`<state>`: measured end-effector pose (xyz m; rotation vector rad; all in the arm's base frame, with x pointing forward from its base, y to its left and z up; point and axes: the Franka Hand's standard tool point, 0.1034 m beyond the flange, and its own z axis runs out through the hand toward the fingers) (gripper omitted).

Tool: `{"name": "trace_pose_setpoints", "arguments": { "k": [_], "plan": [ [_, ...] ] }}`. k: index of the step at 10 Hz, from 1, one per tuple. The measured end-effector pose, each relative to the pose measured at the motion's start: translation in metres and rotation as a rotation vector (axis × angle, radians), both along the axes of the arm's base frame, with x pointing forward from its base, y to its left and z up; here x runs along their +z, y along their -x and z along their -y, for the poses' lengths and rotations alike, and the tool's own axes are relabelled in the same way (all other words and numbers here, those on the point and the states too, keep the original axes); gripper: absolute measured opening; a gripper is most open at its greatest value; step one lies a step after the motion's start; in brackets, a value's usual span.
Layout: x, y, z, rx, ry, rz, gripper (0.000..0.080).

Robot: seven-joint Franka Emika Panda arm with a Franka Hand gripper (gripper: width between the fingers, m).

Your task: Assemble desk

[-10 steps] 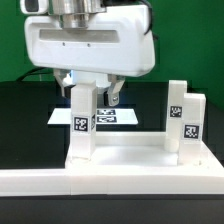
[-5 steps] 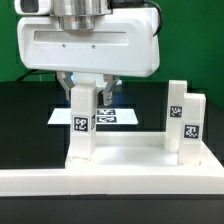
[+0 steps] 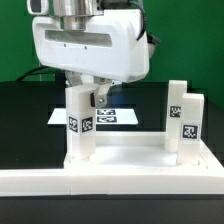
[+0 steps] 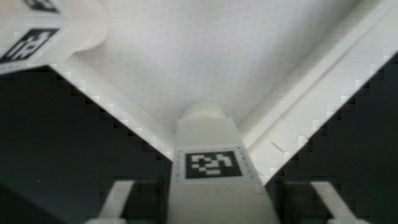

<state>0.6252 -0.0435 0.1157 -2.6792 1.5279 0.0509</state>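
Note:
The white desk top lies flat with its rim up. A short square tagged leg stands upright in its corner socket at the exterior view's left. My gripper comes down over this leg and is shut on its upper part. One finger shows beside it. In the wrist view the leg runs between my fingers, with the gripper around it and the desk top beyond. Two more tagged legs stand at the exterior view's right.
The marker board lies on the black table behind the desk top. A long white rail runs along the front below the desk top. Another tagged white part shows at the edge of the wrist view.
My gripper has turned about its vertical axis. The held leg has turned with it and now shows two tagged faces instead of one.

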Motion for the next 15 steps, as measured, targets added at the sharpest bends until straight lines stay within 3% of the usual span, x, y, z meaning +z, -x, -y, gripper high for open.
{"name": "trace_pose_setpoints", "arguments": {
  "k": [1, 3, 6, 7, 8, 9, 11, 15],
  "plan": [
    [-0.001, -0.002, -0.002, -0.189, -0.006, -0.003, 0.0285],
    [-0.001, -0.008, -0.007, -0.515, -0.057, 0.038, 0.0287],
    [-0.002, -0.008, -0.012, -0.737, -0.097, 0.074, 0.0287],
    [-0.003, -0.008, -0.011, -0.715, -0.094, 0.076, 0.0370],
    [-0.003, -0.008, -0.011, -0.656, -0.089, 0.081, 0.0566],
    [-0.003, -0.005, -0.009, -0.446, -0.065, 0.084, 0.0623],
    [0.001, -0.004, -0.006, -0.051, -0.018, 0.115, 0.0645],
    [0.000, 0.005, -0.002, 0.210, 0.013, 0.144, 0.0649]
  ]
}}
